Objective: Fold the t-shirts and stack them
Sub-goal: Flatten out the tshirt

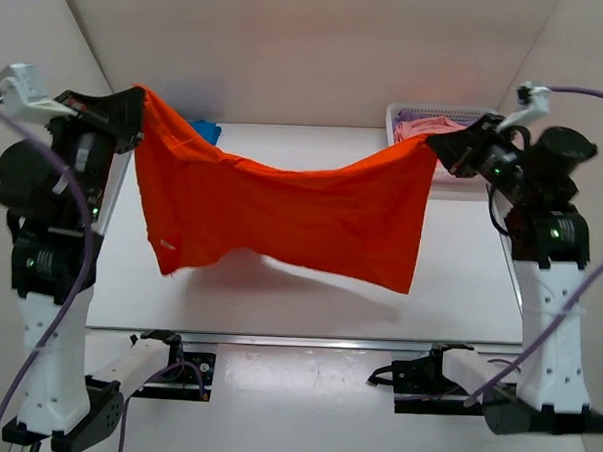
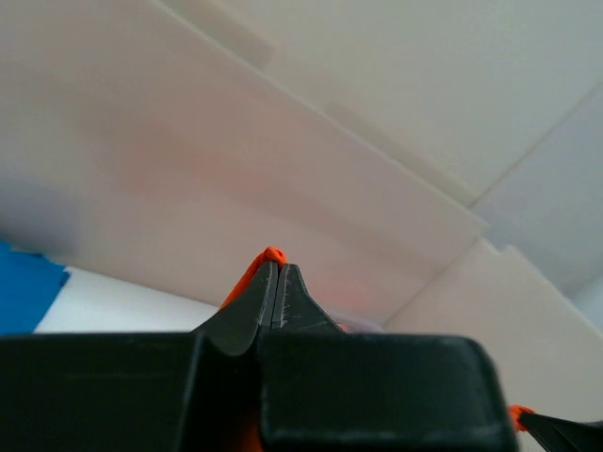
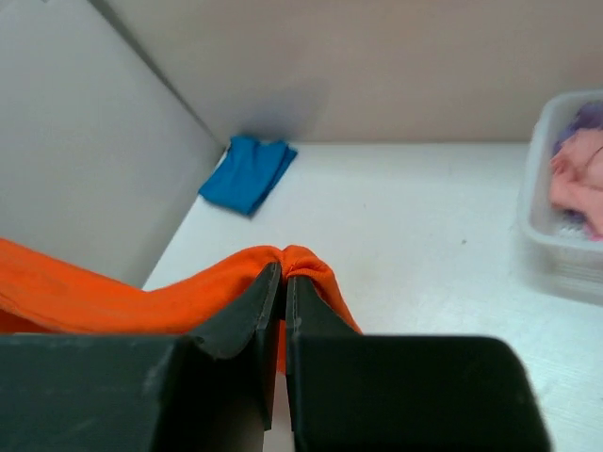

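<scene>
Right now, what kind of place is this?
Probably a lab test cell, not a home: bare white panel walls, a white table, and an orange t-shirt stretched between the left gripper and right gripper.

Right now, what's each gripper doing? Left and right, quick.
left gripper: closed, pinching one top end of the orange shirt.
right gripper: closed, pinching the other top end of the orange shirt, which hangs between them above the table.

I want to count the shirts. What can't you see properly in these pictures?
Top view: the orange t-shirt hides most of the blue t-shirt.
Right wrist view: the picture's edge cuts off the basket, so its pink shirts can't be counted.
Left wrist view: the left gripper hides nearly all the orange t-shirt.
</scene>
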`<state>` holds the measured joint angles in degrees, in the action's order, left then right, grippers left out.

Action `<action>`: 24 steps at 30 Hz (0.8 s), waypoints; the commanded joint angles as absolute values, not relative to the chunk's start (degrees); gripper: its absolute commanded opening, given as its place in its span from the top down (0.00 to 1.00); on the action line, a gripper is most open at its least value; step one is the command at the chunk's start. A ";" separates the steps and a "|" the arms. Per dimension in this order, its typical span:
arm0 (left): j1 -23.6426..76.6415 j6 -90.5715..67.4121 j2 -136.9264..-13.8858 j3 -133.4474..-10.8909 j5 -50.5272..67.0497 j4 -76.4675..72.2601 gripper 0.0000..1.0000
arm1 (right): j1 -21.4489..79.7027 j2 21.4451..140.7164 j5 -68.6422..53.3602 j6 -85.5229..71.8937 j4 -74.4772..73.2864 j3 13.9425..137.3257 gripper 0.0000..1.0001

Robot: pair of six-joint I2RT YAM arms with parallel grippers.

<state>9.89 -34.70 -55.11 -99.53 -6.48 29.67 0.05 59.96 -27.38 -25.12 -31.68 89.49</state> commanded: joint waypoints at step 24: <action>2.37 -23.47 -75.52 -109.53 3.51 27.95 1.00 | 6.60 89.14 -24.87 -15.82 -36.83 111.90 1.00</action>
